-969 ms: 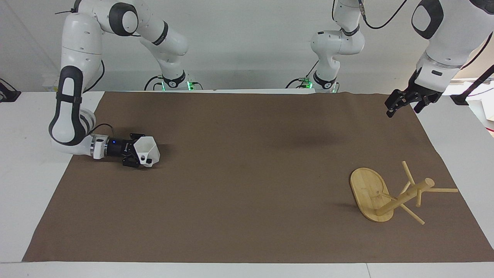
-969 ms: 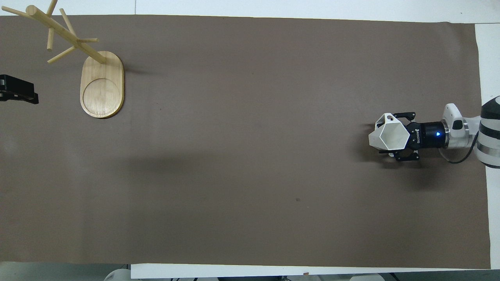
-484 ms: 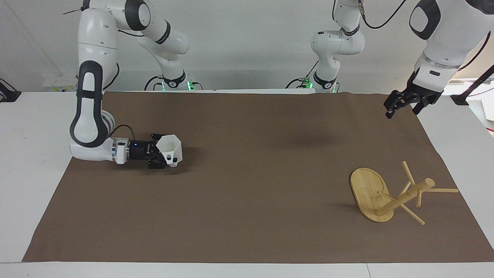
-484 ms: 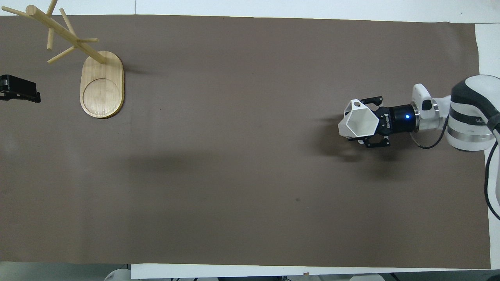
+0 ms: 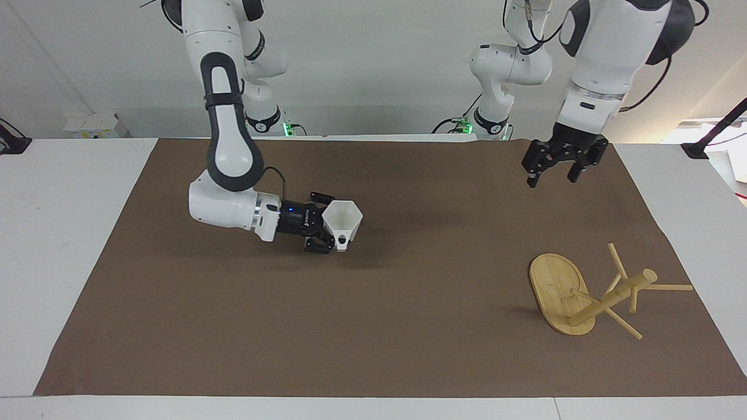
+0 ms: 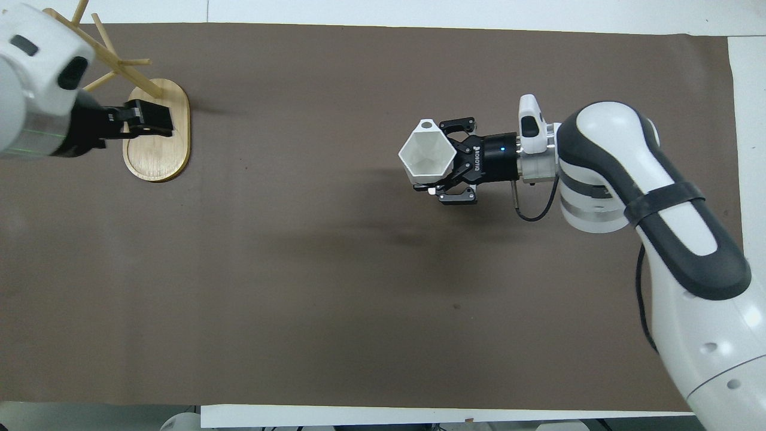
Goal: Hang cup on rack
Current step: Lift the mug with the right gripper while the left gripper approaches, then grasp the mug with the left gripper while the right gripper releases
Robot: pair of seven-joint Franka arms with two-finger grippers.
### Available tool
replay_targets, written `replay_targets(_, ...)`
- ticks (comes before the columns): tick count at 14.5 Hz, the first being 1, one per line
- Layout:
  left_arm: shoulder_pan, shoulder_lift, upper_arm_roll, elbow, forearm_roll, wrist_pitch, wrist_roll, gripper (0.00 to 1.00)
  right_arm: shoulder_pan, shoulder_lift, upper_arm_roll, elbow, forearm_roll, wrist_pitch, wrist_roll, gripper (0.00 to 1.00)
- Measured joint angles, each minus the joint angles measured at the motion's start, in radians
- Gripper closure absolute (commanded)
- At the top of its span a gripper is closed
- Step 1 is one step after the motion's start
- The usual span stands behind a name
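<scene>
While the brown mat (image 5: 373,326) runs nearly edge to edge across the white worktop (image 5: 52,192), most of it lies bare, with wide open ground between the two arms and along the edge farthest from the robots. Over the middle of the mat, somewhat toward the right arm's end, the right hand (image 5: 327,228) (image 6: 440,167) reaches out level above the cloth, its fingers closed on the cup (image 5: 343,220) (image 6: 426,155). That white cup is clear of the mat, held by its tapered lower part, its six-sided mouth facing up and showing nothing but its own white inside, its small handle block with the round hole turned away from the robots. Toward the left arm's end stands the rack (image 5: 589,291) (image 6: 157,129), well apart from the cup: its oval bamboo base sits flat on the mat, not far from the mat's end edge, and the post with its thin pegs rises from the base's end farther from the robots. No peg carries anything. The left hand (image 5: 554,166) (image 6: 143,118) hangs in the air over the mat, pointing down, its fingers spread apart and holding nothing; from above it overlaps the rack's base, but from across the worktop it is plainly high up and touching nothing.
</scene>
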Motion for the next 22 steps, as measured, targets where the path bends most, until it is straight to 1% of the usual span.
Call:
replay_targets(2, -0.101, 0.028, -0.003, 0.016, -0.035, 0.022, -0.105, 0.03, 0.057, -0.023, 0.000, 0.000, 0.001, 0.074, 0.060, 0.67)
replay_targets(3, -0.141, 0.056, -0.004, 0.038, -0.043, 0.034, -0.170, 0.04, 0.077, -0.032, -0.001, 0.000, 0.001, 0.102, 0.083, 0.67)
replay_targets(5, -0.207, 0.144, -0.005, 0.112, -0.054, 0.067, -0.324, 0.07, 0.111, -0.046, -0.001, 0.000, 0.001, 0.155, 0.113, 0.67)
replay_targets(7, -0.261, 0.231, -0.006, 0.192, -0.056, 0.080, -0.400, 0.07, 0.133, -0.054, -0.001, 0.000, 0.001, 0.181, 0.136, 0.67)
replay_targets(8, -0.282, 0.259, -0.007, 0.213, -0.056, 0.080, -0.415, 0.07, 0.138, -0.055, -0.001, 0.000, 0.001, 0.183, 0.141, 0.67)
replay_targets(10, -0.305, 0.284, -0.007, 0.216, -0.056, 0.079, -0.421, 0.10, 0.140, -0.055, -0.001, 0.000, 0.001, 0.183, 0.142, 0.66)
replay_targets(13, -0.309, 0.291, -0.005, 0.195, -0.056, 0.078, -0.417, 0.13, 0.140, -0.055, -0.001, 0.000, 0.001, 0.183, 0.142, 0.66)
replay_targets(14, -0.308, 0.291, -0.003, 0.187, -0.056, 0.078, -0.410, 0.19, 0.140, -0.055, -0.001, 0.000, 0.001, 0.183, 0.142, 0.66)
replay_targets(16, -0.306, 0.291, 0.000, 0.169, -0.056, 0.078, -0.398, 0.38, 0.140, -0.055, -0.001, 0.000, 0.001, 0.183, 0.142, 0.66)
replay_targets(17, -0.306, 0.291, 0.000, 0.156, -0.058, 0.081, -0.393, 0.74, 0.140, -0.055, -0.001, 0.000, 0.001, 0.183, 0.142, 0.66)
replay_targets(18, -0.306, 0.291, 0.000, 0.138, -0.075, 0.091, -0.392, 1.00, 0.140, -0.055, -0.001, 0.000, 0.001, 0.183, 0.142, 0.66)
replay_targets(20, -0.302, 0.291, 0.001, 0.104, -0.116, 0.131, -0.372, 1.00, 0.140, -0.055, 0.000, -0.002, 0.001, 0.183, 0.142, 0.66)
replay_targets(22, -0.299, 0.290, 0.006, 0.094, -0.134, 0.150, -0.348, 1.00, 0.141, -0.055, 0.001, -0.003, 0.001, 0.183, 0.142, 0.64)
